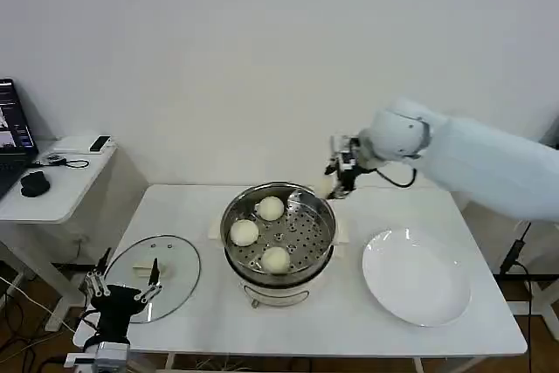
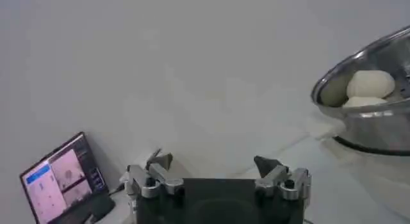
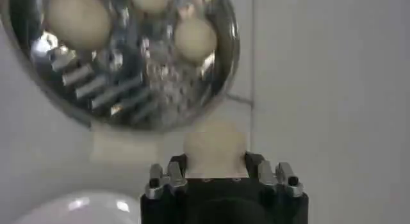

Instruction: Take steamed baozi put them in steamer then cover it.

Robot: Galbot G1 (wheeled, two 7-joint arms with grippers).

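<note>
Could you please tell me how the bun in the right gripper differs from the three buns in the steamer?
The held bun is pinched by the right gripper above the table behind the steamer; the three buns rest loose on the perforated tray. The held bun is alone; the three buns sit spaced around the tray's left half. All four are smooth, round and cream-white.

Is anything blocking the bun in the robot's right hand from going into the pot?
Nothing visible. The right hand holds the last baozi just beyond the steamer rim. The steamer is open; the cover lies on the table to its left, and three buns leave free tray space.
</note>
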